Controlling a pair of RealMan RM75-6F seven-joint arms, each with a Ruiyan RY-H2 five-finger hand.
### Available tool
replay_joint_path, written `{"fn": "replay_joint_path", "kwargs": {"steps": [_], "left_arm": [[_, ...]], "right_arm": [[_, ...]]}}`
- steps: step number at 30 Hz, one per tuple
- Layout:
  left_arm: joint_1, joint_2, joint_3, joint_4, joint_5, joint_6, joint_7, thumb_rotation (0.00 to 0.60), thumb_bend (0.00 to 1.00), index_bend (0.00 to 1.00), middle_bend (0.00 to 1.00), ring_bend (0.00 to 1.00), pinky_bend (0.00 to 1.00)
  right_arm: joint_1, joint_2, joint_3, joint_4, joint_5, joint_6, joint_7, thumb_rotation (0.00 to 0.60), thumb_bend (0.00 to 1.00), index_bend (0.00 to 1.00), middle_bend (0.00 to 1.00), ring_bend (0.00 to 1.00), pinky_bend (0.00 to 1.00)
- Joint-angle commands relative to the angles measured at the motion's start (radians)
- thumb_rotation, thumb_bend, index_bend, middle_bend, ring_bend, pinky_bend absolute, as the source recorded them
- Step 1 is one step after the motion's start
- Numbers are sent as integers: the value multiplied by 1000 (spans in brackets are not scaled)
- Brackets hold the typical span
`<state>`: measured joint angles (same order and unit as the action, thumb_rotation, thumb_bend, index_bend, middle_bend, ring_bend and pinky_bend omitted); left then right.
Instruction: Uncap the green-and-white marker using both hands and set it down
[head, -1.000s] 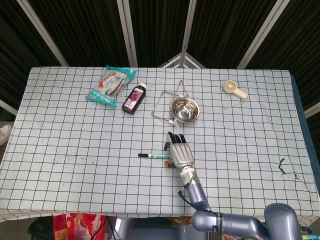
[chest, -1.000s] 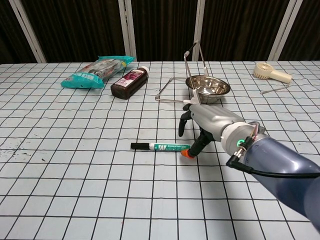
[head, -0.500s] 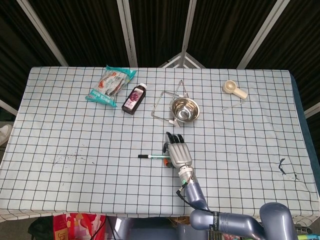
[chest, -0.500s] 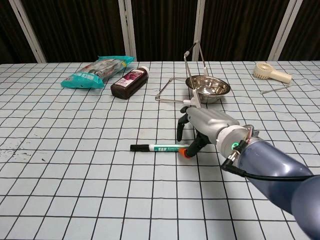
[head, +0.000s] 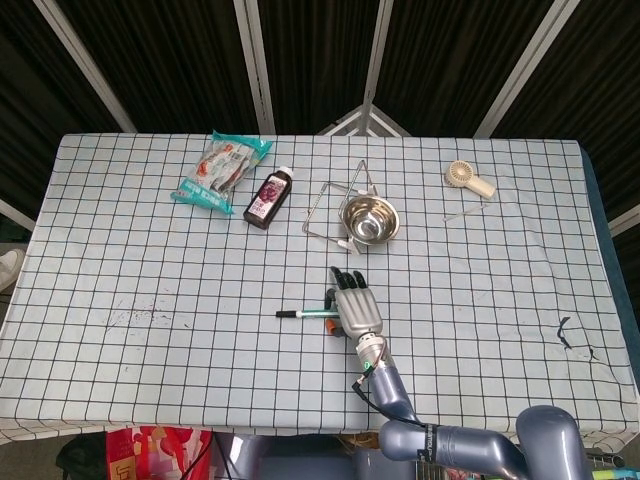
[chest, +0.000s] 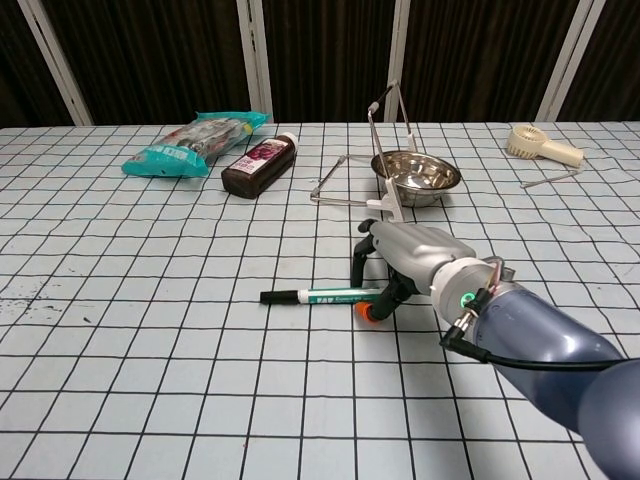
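The green-and-white marker (head: 303, 313) (chest: 318, 296) lies flat on the checked tablecloth near the middle, its black cap pointing left. My right hand (head: 356, 304) (chest: 404, 254) arches over the marker's right end. Its fingers (chest: 358, 267) come down behind the barrel and its orange-tipped thumb (chest: 371, 311) touches the cloth in front. The marker still rests on the table and I see no firm grip on it. The hand hides the marker's right end. My left hand shows in neither view.
A snack bag (head: 222, 165) (chest: 195, 142) and a dark bottle (head: 270, 197) (chest: 260, 163) lie at the back left. A steel bowl (head: 368, 220) (chest: 415, 172) in a wire stand (head: 322, 212) sits just behind my hand. A small fan (head: 468, 178) (chest: 543, 145) lies at the back right.
My right hand has slid a little left and lowered over the marker's right end, its fingers curling closer. The marker has shifted slightly toward me.
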<state>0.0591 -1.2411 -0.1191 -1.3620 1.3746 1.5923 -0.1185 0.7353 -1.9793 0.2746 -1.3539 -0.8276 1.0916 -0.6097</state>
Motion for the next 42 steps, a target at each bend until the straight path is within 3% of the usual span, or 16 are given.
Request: {"fn": "replay_joint_path", "kwargs": {"steps": [1,21,34,42], "left_arm": [[1,1,0,-1,-1,2,1,600,452,72,0,0,0],[1,1,-2,-11,-1,1,12,600,453,72,0,0,0],[-13,-13,-1,-39,34,19,32,600,453,72,0,0,0],[-49,-26,-1,-125,93,32,106,600,452,74,0,0,0]], "right_arm": [[-1,-2,-2,6,-2,-3,5,600,364,529,67,108,61],[-29,30,-7,-16,-62,7,83,600,403,593,67,124,63],[-94,130,-20,-146,-131,27,204,600,408,603,67,124,63],[-116,236,-24,-341,-200,120,122,600,408,604,73,124,63]]}}
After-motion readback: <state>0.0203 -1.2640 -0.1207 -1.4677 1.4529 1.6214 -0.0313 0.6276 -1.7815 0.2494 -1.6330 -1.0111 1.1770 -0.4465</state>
